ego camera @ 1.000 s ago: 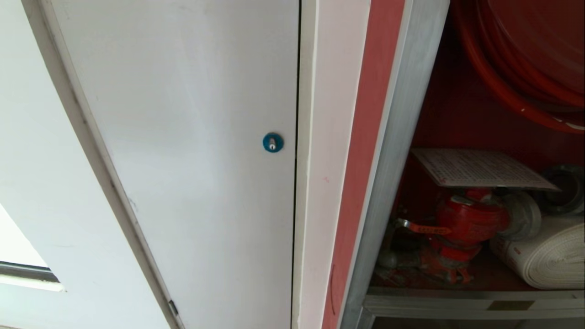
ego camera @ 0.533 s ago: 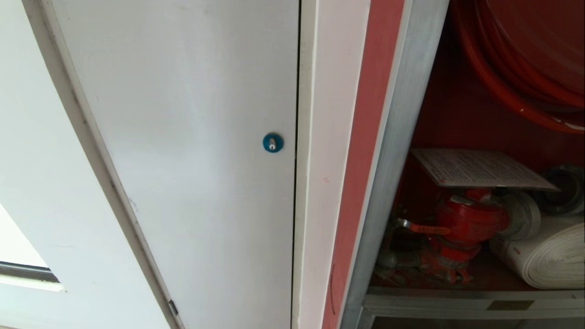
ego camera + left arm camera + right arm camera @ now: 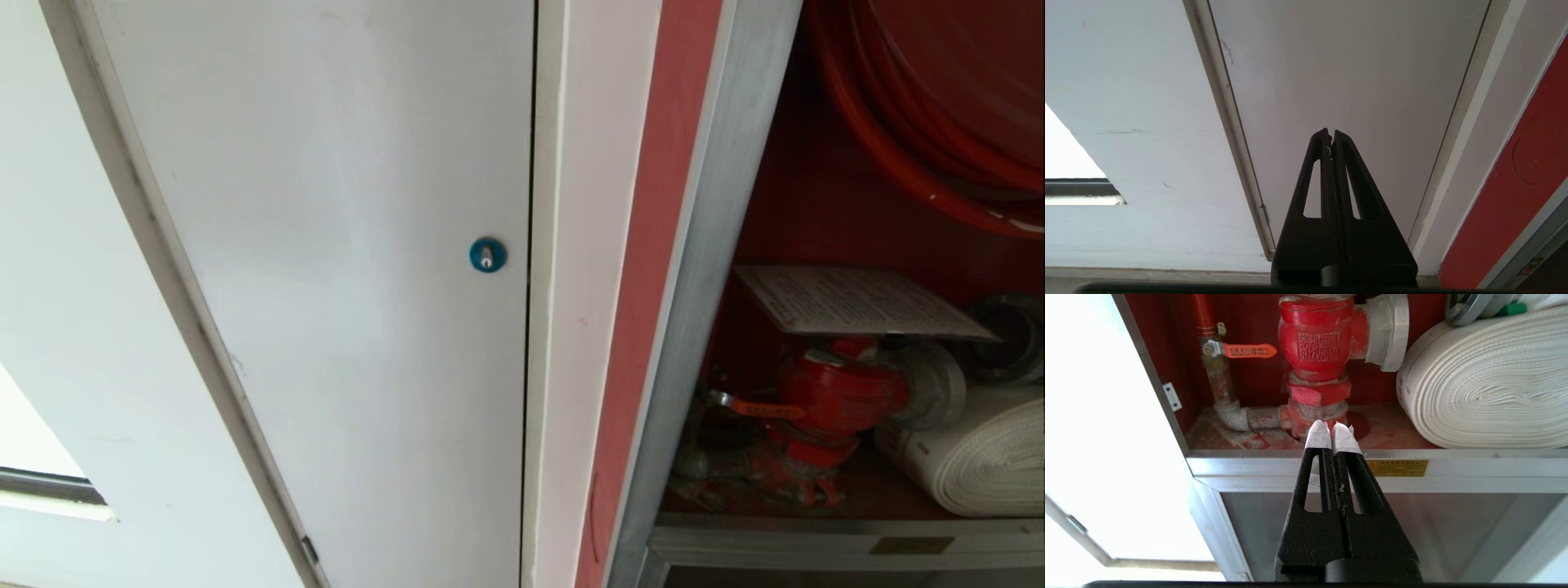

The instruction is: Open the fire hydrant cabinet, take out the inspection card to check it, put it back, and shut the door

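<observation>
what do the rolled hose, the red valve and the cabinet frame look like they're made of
Rolled hose: likely woven fabric, matte off-white, with fine ribbed layers showing in the coil.
Red valve: probably cast metal painted glossy red, with raised lettering on its body.
Cabinet frame: looks like brushed aluminium or similar silver metal, with a dull streaked sheen.

L pincer [image 3: 1331,136] closed, empty; R pincer [image 3: 1333,430] closed, empty, white-taped tips

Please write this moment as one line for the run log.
cabinet: open | inspection card: lying on red valve | right gripper: shut, empty, before cabinet sill | left gripper: shut, parked
</observation>
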Motion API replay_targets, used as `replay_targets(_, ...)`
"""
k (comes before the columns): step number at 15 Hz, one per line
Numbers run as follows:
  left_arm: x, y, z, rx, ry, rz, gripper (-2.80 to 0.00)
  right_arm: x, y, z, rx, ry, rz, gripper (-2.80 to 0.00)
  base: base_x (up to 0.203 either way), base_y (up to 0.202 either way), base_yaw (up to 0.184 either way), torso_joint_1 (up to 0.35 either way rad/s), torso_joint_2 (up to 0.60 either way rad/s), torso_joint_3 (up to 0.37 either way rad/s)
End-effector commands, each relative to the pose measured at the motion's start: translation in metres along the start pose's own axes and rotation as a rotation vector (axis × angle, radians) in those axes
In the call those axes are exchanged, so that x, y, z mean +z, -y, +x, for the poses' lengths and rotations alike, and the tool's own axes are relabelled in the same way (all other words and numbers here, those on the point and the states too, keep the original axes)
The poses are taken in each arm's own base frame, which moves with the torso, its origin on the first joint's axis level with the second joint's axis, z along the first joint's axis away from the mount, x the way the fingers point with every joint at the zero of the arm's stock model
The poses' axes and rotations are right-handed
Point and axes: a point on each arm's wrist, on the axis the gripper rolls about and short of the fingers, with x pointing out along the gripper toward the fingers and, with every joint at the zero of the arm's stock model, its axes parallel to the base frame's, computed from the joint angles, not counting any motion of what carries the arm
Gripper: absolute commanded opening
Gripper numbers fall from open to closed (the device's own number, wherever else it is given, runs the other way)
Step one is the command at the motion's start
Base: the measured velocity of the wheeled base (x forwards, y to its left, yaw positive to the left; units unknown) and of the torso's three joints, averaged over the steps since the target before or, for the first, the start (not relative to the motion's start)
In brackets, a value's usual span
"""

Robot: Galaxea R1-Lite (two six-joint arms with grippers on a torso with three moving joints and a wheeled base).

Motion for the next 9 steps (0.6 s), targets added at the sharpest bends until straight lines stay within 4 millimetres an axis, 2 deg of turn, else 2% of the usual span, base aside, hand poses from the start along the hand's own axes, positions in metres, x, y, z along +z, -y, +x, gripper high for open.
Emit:
replay_targets(1, -0.003, 0.0, 0.001, 0.0, -0.012, 0.0, -2.8, -0.013, 0.001, 0.003, 0.0, 0.007, 0.012, -2.8, 0.0, 0.0, 0.0, 0.0, 0.0, 0.0)
replay_targets(4, -0.003, 0.0, 0.001, 0.0, -0.012, 0.0, -2.8, -0.029, 0.002, 0.011, 0.001, 0.007, 0.014, -2.8, 0.0, 0.0, 0.0, 0.0, 0.0, 0.0)
replay_targets(9, -0.003, 0.0, 0.001, 0.001, -0.012, 0.0, -2.8, -0.039, 0.002, 0.014, 0.007, -0.016, 0.013, -2.8, 0.0, 0.0, 0.0, 0.0, 0.0, 0.0)
